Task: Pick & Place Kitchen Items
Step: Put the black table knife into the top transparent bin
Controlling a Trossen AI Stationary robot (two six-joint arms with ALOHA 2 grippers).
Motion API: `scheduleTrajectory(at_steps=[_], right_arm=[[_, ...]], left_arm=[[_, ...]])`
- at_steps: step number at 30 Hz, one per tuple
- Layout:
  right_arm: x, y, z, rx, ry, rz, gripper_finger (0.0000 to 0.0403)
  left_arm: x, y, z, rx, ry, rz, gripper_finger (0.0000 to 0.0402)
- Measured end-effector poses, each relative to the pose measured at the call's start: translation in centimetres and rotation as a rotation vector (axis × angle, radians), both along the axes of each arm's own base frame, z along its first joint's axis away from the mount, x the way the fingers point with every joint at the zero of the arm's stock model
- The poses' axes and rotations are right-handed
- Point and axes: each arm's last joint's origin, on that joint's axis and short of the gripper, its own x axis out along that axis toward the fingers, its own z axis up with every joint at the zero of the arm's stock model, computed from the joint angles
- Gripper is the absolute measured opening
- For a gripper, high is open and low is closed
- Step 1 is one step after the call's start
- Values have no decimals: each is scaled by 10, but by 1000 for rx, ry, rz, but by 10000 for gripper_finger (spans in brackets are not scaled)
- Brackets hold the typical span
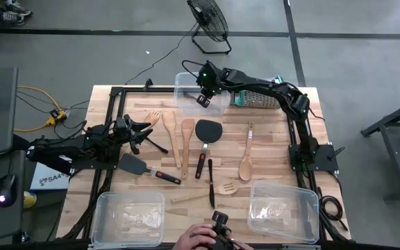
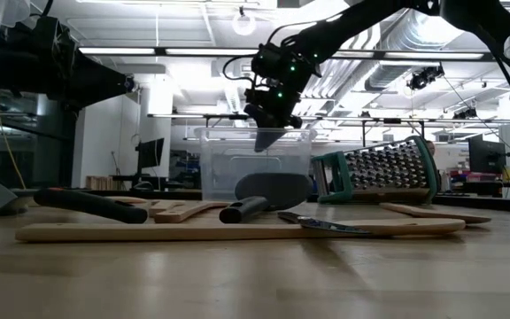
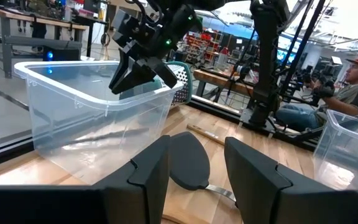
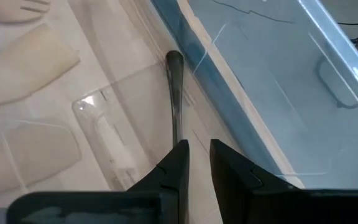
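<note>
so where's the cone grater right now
In the high view the cone grater lies on its side at the table's far edge, on the right side, under the right arm, just right of the clear bin that the right gripper hangs over.

I have two dark arms made of chunky black parts joined one after another. My right arm (image 1: 294,111) has small green lights glowing near its wrist, and thin black cables run along it. My left arm (image 1: 75,146) is black all over, with knobby joints. My right gripper (image 4: 194,163) has two flat black fingers with slanted, pointed tips. My left gripper (image 3: 194,175) has two wide, dark grey fingers (image 3: 145,177) with smooth, angled faces.
</note>
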Motion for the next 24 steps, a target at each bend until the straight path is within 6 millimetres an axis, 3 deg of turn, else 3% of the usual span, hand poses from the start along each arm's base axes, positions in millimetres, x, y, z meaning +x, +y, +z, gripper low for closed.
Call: scheduleTrajectory(at_steps=[6,14,19,24], right_arm=[[-1,1,6,6,-24,6,87],[-12,15,47,16,-136,7,160],[-18,37,64,38,-95,159,182],[-23,60,64,73,-1,408,178]], left_arm=[[0,0,0,0,0,1,152],[0,0,0,0,0,0,152],[0,0,0,0,0,0,152],[0,0,0,0,0,0,152]])
